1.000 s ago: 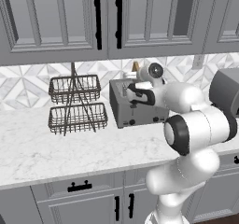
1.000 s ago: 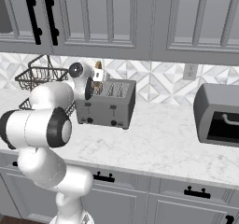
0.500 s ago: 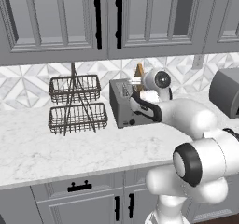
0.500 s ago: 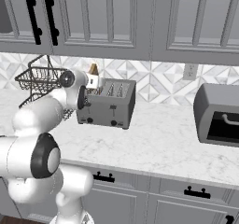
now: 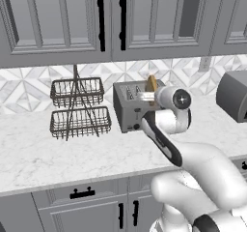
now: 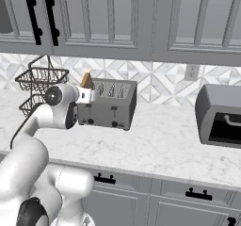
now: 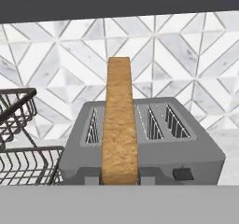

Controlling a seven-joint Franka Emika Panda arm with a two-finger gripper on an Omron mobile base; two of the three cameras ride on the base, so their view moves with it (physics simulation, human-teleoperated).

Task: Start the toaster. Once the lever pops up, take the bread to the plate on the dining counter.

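- Left base view: the toaster [image 5: 131, 105] stands toward the rear edge of the worktop [image 5: 34, 153], just beside the two-tier wire basket rack [image 5: 78, 108]. The bread [image 5: 151, 83] now projects above the toaster top at the end away from the rack. One second ago the wrist was already up at the toaster's top by the slots; it has since risen only a little, with the bread above it. The end effector [image 5: 147, 97] lies at the bread's base, largely masked by the wrist housing.
- Right base view: the bread [image 6: 86, 80] shows as a golden wedge at the toaster [image 6: 107, 103] corner, raised clear of the top plate. The end effector [image 6: 87, 95] sits directly below it. The grey oven box [image 6: 220, 116] stands well apart toward the other end of the worktop [image 6: 160, 145]. The scene around the arm has not shifted between pictures, so the base has not moved.
- Hand view: the bread [image 7: 120, 125] stands edge-on, centred and upright in front of the four slots of the toaster [image 7: 154, 148]. Its lower end is hidden by the grey gripper body, and the fingertips show on either side of the bread; the end effector is probably pinching the bread, but the closure cannot be confirmed.
- Task status (judgement): the slice appears extracted or nearly so. Carrying it to the plate on the dining counter remains.
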